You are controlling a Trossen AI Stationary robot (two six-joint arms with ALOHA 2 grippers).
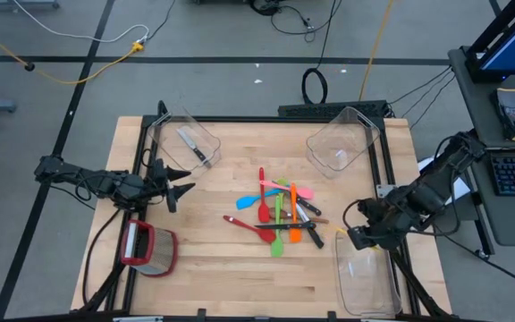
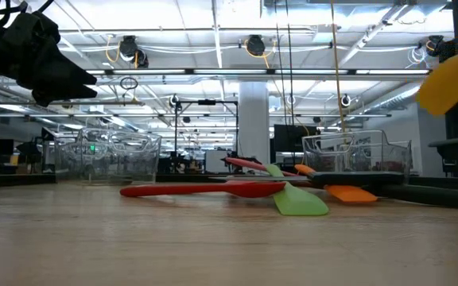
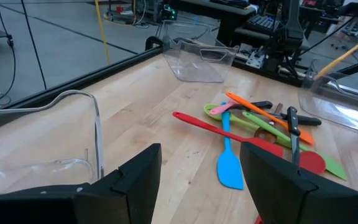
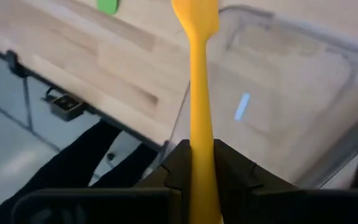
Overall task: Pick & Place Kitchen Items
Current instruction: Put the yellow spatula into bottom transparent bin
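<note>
A pile of kitchen items (image 1: pixel 280 215) lies on the middle of the wooden table: red, orange, green, blue and pink utensils and black-handled knives. One knife (image 1: pixel 190 145) lies in the clear bin (image 1: pixel 184 141) at the far left. My right gripper (image 1: pixel 358 236) is shut on a yellow spatula (image 4: pixel 196 68), above the rim of the near-right clear bin (image 1: pixel 365 277). In the low view the spatula's blade (image 2: pixel 452 79) shows high at the right. My left gripper (image 3: pixel 197 186) stands open at the table's left side, above the table, pointing at the pile. My right gripper pinches the yellow spatula's handle (image 4: pixel 197 127) between its two fingers. The fingers slant downward and lie along the handle, and the blade (image 4: pixel 194 12) sticks out past the fingertips. The spatula is lifted clear, over the bin's rim.
Another clear bin (image 1: pixel 340 143) stands at the far right. A red-and-metal kitchen gadget (image 1: pixel 148 249) sits at the near left, below my left arm. Bare wood lies between the pile and the table's near edge.
</note>
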